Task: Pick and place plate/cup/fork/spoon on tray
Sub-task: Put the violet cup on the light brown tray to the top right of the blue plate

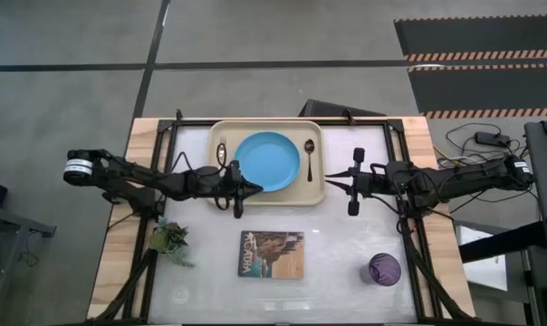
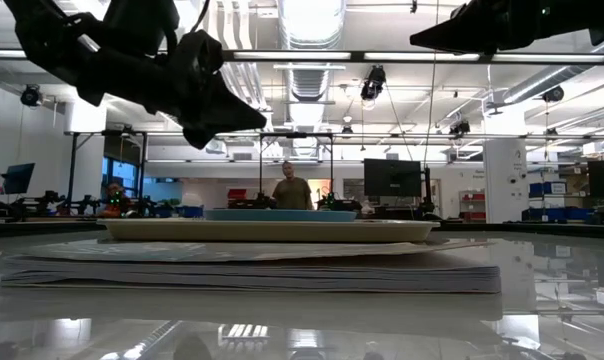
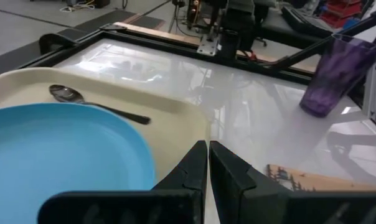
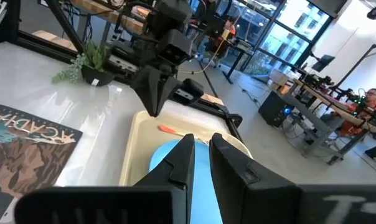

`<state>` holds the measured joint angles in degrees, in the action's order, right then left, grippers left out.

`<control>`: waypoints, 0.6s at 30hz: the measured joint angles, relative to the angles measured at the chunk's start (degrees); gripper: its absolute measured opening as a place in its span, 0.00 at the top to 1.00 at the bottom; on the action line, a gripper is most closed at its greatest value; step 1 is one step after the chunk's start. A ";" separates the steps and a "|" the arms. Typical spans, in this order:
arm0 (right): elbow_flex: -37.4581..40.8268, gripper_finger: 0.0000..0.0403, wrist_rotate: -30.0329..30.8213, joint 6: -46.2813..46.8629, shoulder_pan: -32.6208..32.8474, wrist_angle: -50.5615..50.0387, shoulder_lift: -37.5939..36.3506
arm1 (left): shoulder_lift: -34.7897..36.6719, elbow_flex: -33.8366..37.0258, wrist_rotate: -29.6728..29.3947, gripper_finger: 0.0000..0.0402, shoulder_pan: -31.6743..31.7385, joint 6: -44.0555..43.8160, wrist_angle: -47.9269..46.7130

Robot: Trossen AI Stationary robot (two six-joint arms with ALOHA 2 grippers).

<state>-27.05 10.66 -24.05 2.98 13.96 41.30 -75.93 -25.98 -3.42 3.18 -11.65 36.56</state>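
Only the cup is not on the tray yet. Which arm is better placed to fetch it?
Probably the right. The cup stands on the right gripper's side; the left gripper is across the book.

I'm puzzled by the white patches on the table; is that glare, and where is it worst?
Yes, glare: in the left wrist view the glossy table mirrors ceiling lights beyond the tray; in the low view it reflects the lit ceiling; in the high view only faint sheen near the cup.
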 joint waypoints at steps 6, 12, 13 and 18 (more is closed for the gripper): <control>0.00 0.91 0.00 1.89 0.00 2.07 0.00 | 0.01 -0.11 -0.11 1.00 -1.34 0.01 -0.03; -1.54 0.90 -0.15 8.60 0.03 3.10 0.02 | 2.42 -0.50 0.06 1.00 -2.99 1.11 0.05; -1.87 0.90 -0.21 10.33 0.14 3.07 0.04 | 3.34 -0.48 0.08 1.00 -3.26 1.75 0.05; -3.13 0.91 -5.47 16.69 2.26 2.86 1.01 | 9.47 0.05 0.13 1.00 -3.76 6.95 0.06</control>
<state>-30.18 5.18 -7.36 5.25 16.82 42.31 -66.45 -25.92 -3.29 -0.58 -4.70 36.62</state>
